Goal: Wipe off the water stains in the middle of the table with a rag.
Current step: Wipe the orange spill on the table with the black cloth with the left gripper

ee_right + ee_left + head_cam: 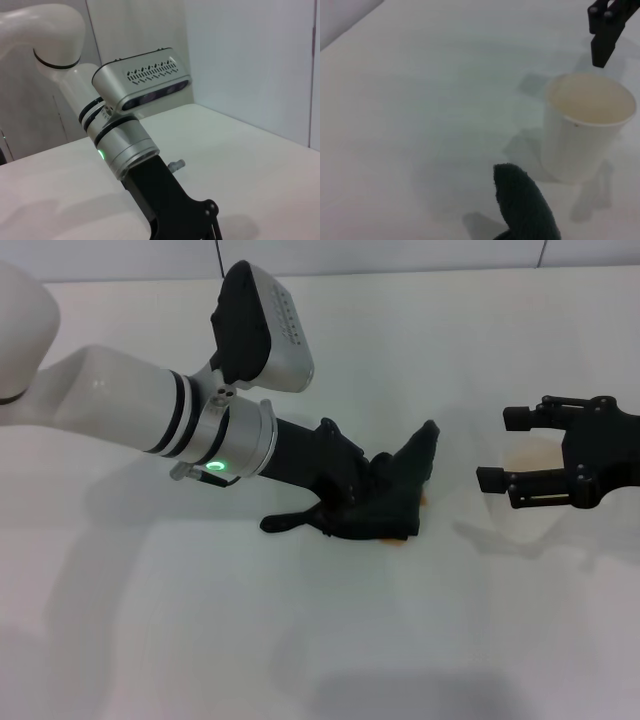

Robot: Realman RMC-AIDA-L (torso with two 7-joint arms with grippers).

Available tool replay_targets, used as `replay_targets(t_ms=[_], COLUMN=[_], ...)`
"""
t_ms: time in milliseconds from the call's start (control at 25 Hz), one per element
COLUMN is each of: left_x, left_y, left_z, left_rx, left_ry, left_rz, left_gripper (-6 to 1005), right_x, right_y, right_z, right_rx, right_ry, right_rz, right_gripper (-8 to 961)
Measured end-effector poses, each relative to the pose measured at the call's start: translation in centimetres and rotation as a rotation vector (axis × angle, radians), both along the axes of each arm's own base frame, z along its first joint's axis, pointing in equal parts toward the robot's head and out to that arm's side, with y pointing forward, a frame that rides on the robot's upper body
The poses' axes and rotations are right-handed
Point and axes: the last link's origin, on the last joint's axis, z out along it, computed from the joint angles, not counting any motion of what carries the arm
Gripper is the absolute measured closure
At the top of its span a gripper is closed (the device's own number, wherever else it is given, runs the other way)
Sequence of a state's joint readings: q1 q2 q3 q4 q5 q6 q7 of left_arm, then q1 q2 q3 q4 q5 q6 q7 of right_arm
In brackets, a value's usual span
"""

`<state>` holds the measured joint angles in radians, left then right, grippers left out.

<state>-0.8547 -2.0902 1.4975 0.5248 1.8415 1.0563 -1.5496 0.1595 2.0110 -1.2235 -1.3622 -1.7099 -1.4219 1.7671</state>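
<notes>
Left gripper (365,490) jaws hidden in one rag (385,502), right gripper (500,450) jaws spread above one cup (587,125), one table (300,640)

Left gripper (375,495) low, right gripper (520,455) spread

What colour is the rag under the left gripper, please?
Very dark, near black; the rag shows best in the head view.

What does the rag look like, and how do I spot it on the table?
On the white table, follow the left arm down to the left gripper near the middle. The rag is the crumpled black cloth bunched under it, with a narrow tail. The only neighbour, the paper cup beside the right gripper, is white and stiff.
</notes>
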Motion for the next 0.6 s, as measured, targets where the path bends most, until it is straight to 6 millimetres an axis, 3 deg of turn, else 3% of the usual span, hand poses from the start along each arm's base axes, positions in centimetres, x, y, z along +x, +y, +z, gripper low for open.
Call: replay_targets(t_ms=[600], left_x=[-0.2], left_y=[-2.2], left_z=[-1.5], left_rx=[-0.103], left_ry=[0.033], left_rz=[-0.032], left_gripper=[919], right_x=[-0.1], right_y=[0.1], right_z=[-0.1], right_rx=[-0.001], right_ry=[-0.002], right_rz=[0.003], right_gripper=[94])
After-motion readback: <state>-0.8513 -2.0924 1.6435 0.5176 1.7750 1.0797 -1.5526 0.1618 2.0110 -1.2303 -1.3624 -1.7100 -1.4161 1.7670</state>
